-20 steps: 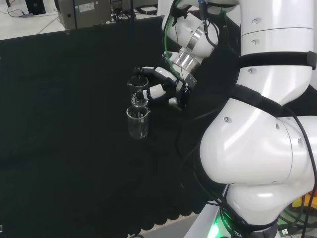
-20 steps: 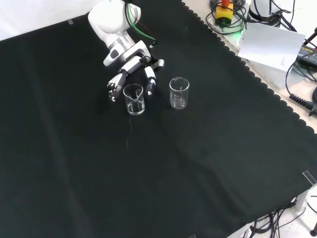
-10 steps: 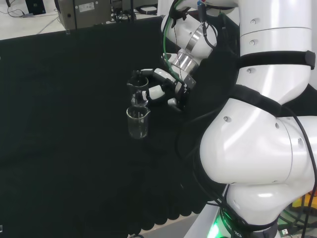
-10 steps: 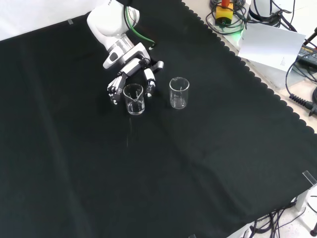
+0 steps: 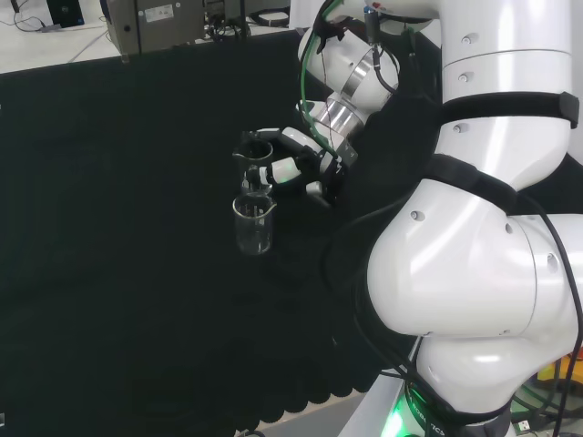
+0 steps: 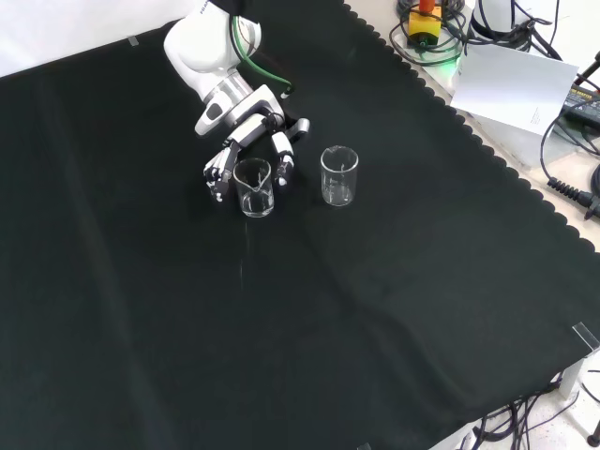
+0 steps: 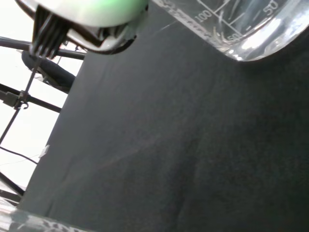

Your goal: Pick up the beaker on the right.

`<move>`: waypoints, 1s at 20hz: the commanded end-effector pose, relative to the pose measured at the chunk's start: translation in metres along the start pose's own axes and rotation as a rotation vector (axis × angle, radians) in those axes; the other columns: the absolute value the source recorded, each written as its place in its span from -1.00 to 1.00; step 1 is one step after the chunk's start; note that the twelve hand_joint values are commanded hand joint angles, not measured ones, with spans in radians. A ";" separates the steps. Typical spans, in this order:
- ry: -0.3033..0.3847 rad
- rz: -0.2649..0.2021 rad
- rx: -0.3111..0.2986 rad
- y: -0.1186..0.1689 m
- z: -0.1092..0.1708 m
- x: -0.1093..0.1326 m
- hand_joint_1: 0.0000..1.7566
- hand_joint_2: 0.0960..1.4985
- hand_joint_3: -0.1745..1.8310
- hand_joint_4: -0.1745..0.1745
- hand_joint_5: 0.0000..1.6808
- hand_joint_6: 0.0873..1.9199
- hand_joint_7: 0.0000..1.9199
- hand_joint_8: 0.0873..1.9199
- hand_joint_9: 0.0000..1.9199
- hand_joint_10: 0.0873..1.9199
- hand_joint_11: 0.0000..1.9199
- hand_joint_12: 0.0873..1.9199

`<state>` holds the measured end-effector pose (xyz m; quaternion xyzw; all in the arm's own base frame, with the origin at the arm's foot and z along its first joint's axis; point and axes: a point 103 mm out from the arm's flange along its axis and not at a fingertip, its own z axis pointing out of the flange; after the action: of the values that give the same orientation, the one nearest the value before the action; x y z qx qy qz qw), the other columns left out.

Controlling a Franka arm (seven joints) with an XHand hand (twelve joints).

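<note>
Black cloth on table (image 6: 394,309), matte, scalloped along the right edge in front view. Two clear glass beakers, upright cylinders with pour spouts, printed scale marks visible on one in wrist view, both apparently empty. Side by side in front view, toward the table's far edge, slightly apart: left beaker (image 6: 253,187) and right beaker (image 6: 339,175). In head view one behind the other: far beaker (image 5: 254,157) at the hand, near beaker (image 5: 254,224) standing free.

Hand (image 6: 246,141) white and black, coming in from the table's far edge, palm just behind left beaker. Fingers (image 6: 217,173) partly curled, spread either side of left beaker, thumb (image 6: 282,165) on the side facing right beaker; contact with glass hard to confirm, not closed on it. Beaker still standing on cloth.

Key relation: beaker between the fingers, long axis vertical, so a side wrap then straight lift likely next. Right beaker in front view lies beyond the thumb, untouched. Smooth glass, slip risk probable.
</note>
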<state>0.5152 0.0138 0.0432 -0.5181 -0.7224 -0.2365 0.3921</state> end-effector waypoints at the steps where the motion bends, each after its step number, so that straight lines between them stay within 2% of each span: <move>1: -0.004 -0.008 0.002 0.002 0.003 0.003 0.06 -0.42 -0.17 0.04 -0.45 -1.00 -0.78 -0.43 -0.65 -0.49 -1.00 0.40; 4: -0.003 0.000 -0.004 0.004 0.005 0.003 0.07 -0.42 -0.17 0.04 -0.46 -1.00 -0.79 -0.44 -0.64 -0.49 -1.00 0.39; 8: -0.005 0.018 -0.023 0.007 0.007 0.005 0.15 -0.40 -0.19 0.02 -0.36 -0.95 -0.67 -0.38 -0.51 -0.48 -0.96 0.38; 13: 0.035 0.030 -0.031 0.011 0.011 0.004 0.25 -0.37 -0.15 0.01 -0.49 -0.23 -0.58 -0.30 -0.39 -0.51 -0.89 0.36; 15: 0.056 0.036 -0.040 0.012 0.012 0.003 0.27 -0.38 -0.13 0.00 -0.49 -0.10 -0.55 -0.27 -0.36 -0.50 -0.87 0.35; 18: 0.094 0.057 -0.070 0.014 0.011 0.004 0.32 -0.36 -0.10 -0.04 -0.39 0.05 -0.47 -0.22 -0.29 -0.48 -0.83 0.34; 19: 0.114 0.068 -0.090 0.014 0.009 0.003 0.36 -0.33 -0.08 -0.10 -0.32 0.10 -0.42 -0.19 -0.24 -0.48 -0.75 0.32; 20: 0.113 0.088 -0.120 0.014 0.008 0.003 0.35 -0.17 -0.16 -0.44 -0.15 0.13 -0.35 -0.12 -0.18 -0.44 -0.61 0.26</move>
<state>0.5226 0.0270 0.0383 -0.5354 -0.6920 -0.2626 0.4068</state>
